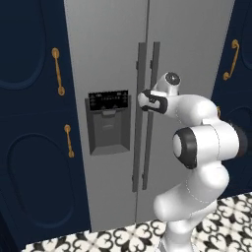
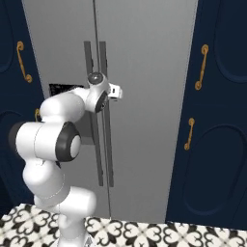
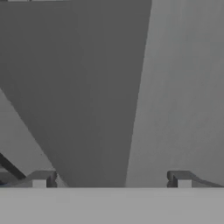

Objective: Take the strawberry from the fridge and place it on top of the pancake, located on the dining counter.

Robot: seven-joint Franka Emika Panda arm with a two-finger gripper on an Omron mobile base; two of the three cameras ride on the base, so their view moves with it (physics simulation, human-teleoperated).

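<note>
The tall light-grey fridge (image 1: pixel 108 49) (image 2: pixel 144 72) stands straight ahead with both doors closed. Its two long dark handles (image 1: pixel 139 147) (image 2: pixel 99 159) run down the middle. My gripper (image 1: pixel 143 100) (image 2: pixel 108 91) is pressed up to these handles at about mid height. In the hand view the gripper (image 3: pixel 111 180) is open, its fingertips (image 3: pixel 43 179) wide apart, and a dark grey handle (image 3: pixel 96 87) runs up between them against the pale door (image 3: pixel 183 87). The strawberry is hidden behind the closed doors. The pancake and the dining counter are out of view.
A black-panel dispenser recess (image 1: pixel 108 120) sits in the left door. Navy cabinets (image 1: pixel 29 123) (image 2: pixel 217 120) with gold handles (image 1: pixel 58 71) (image 2: pixel 200 67) flank the fridge on both sides. Patterned black-and-white floor tiles (image 1: pixel 118 238) lie in front of the fridge.
</note>
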